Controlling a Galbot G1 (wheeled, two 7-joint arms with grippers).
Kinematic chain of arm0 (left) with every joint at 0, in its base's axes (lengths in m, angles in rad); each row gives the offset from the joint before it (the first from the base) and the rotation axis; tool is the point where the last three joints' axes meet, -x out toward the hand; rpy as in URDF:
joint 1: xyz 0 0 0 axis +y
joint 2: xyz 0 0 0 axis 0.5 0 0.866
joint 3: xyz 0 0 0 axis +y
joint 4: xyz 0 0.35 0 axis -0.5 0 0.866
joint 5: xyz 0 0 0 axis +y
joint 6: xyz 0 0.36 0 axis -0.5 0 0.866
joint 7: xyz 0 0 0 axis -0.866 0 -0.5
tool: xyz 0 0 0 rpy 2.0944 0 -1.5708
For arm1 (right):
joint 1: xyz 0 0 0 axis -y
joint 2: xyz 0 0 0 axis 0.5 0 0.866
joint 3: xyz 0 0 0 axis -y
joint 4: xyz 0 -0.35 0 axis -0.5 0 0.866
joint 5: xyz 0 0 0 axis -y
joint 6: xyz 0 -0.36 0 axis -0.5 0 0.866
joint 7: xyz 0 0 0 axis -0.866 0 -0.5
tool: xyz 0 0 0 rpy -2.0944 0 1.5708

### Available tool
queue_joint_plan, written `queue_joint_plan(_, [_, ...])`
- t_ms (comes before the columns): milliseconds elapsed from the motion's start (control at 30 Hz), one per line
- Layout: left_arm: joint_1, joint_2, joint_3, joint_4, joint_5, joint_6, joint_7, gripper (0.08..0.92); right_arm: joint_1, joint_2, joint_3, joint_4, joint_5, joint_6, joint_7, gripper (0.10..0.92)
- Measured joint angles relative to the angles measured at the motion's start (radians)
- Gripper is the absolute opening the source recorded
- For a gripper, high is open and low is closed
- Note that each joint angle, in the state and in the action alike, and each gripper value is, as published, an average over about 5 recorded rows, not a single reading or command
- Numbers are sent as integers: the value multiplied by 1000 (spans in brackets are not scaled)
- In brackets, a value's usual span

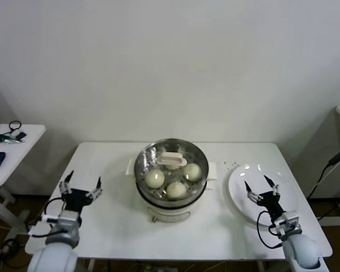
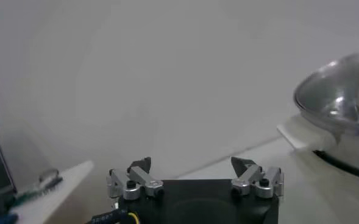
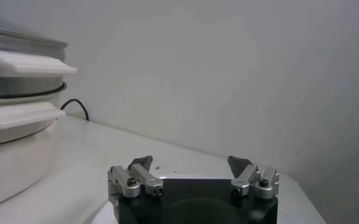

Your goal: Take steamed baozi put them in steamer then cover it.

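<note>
Head view, steamer: set mid-surface, cover already on, steamed baozi seen inside through the glass.
Head view, handling: cover judged heavy, fragile, slippery; best taken by its bar handle.
Head view, room: plate at right; open surface at left.
Left wrist view: left gripper raised, fingers apart, nothing held.
Right wrist view: right gripper over the plate, fingers apart, nothing held.

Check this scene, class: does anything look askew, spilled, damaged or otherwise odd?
Dark crumbs lie on the table behind the plate. The cover sits level on the steamer, baozi inside. The plate is bare. Left gripper and right gripper are open, holding nothing.
</note>
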Motion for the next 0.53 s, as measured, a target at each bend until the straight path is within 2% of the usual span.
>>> queue_joint_plan(233, [27, -17, -82, 58, -151, -167, 18, 823, 1, 2, 1, 15, -2, 1, 0, 823])
queue_joint_plan(533, [58, -28, -126, 92, -216, -268, 41, 823, -1, 10, 7, 27, -6, 0, 1, 823])
